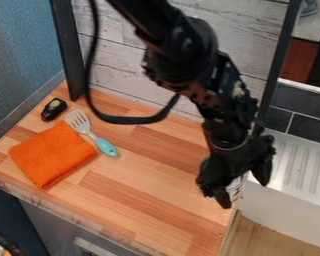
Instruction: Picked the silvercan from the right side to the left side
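The black gripper (pixel 244 191) hangs down over the right end of the wooden counter, its fingers spread apart and open. Between and behind them, a silver can (pixel 236 187) shows in part near the counter's right edge. The gripper hides most of the can, so whether a finger touches it cannot be told.
An orange cloth (pixel 52 154) lies on the left of the wooden counter (pixel 142 185). Beside it are a spatula with a light blue handle (pixel 106 147) and a small black object (pixel 54 109). A white sink with a ribbed drainer (pixel 303 167) adjoins the counter's right side.
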Motion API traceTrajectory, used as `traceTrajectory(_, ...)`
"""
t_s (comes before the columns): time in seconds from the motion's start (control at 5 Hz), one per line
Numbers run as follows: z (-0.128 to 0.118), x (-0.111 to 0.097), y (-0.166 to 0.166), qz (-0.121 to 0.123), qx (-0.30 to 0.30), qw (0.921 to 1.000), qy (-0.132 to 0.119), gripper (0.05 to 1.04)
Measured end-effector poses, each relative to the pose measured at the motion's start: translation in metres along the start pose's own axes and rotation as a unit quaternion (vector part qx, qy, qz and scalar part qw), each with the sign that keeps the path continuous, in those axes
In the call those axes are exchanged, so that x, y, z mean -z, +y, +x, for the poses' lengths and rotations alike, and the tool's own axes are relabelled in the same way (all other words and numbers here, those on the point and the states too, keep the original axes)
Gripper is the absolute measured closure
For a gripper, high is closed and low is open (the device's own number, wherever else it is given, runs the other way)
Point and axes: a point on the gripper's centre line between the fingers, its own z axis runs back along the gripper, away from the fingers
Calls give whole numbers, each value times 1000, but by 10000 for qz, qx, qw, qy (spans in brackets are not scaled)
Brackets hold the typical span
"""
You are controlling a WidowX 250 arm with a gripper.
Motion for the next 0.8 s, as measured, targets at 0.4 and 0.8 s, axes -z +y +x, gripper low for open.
traceTrajectory(0.4, 7, 18, -8, 170, 15, 9998, 36, 83)
traceTrajectory(0.8, 41, 32, -1, 400, -176, 9990, -69, 83)
